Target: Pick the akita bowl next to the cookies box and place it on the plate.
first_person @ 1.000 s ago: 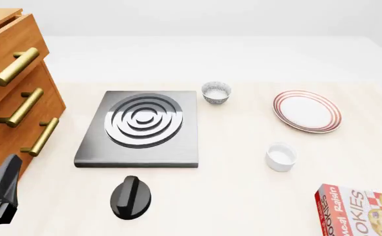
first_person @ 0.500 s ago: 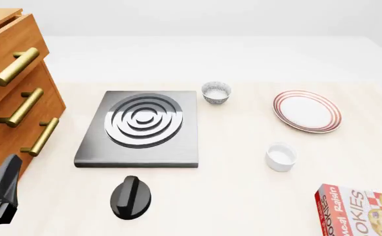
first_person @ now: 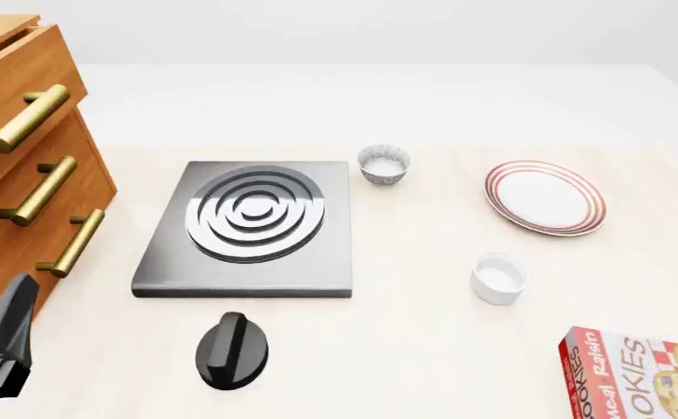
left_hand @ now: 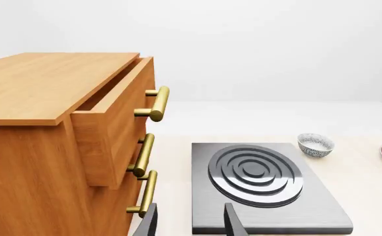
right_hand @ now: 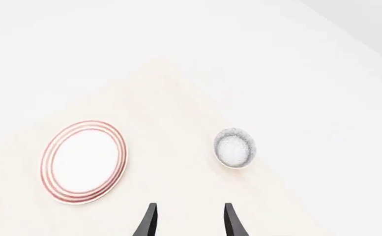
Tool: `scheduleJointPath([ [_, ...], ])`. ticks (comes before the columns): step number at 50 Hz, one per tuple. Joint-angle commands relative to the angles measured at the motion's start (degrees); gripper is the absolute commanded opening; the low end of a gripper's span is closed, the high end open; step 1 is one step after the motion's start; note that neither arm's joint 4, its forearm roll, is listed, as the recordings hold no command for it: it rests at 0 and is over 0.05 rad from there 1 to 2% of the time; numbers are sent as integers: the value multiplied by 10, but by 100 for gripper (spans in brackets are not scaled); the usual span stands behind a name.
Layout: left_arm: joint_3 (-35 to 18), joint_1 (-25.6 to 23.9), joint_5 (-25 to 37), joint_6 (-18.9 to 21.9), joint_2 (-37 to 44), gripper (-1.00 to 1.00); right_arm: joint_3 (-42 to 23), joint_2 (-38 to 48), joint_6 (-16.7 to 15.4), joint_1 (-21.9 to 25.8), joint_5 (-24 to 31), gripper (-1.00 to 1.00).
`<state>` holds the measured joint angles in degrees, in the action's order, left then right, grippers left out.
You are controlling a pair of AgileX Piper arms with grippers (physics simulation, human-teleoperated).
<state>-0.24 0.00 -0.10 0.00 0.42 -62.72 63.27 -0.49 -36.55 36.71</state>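
Your right gripper (right_hand: 187,222) has its fingers apart with nothing between them, poised above the table and clear of every item. Ahead of it sits the akita bowl (right_hand: 235,148), upright on the table surface near the table's edge, well apart from the plate (right_hand: 84,162). The front view does not take in this bowl, so its position against the cookies box (first_person: 641,371) cannot be confirmed. Your left gripper (left_hand: 191,225) is likewise parted and holding nothing, low beside the drawer cabinet (first_person: 24,175) and short of the grey slab (first_person: 245,229). A second patterned bowl (first_person: 383,164) stands just beside the slab's far right corner. A plain white cup (first_person: 498,278) stands between the plate and the cookies box, touching neither. A black knob (first_person: 231,349) lies near the slab's near edge.
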Motion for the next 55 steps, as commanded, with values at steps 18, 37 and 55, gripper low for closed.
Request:
scheduleJointPath([
  [18,0,0,0,0,0,100,-87,176,-40,-93,5,100],
  [37,0,0,0,0,0,100,-146,270,-75,-144,11,100],
  [55,0,0,0,0,0,100,-181,322,-88,-163,14,100],
])
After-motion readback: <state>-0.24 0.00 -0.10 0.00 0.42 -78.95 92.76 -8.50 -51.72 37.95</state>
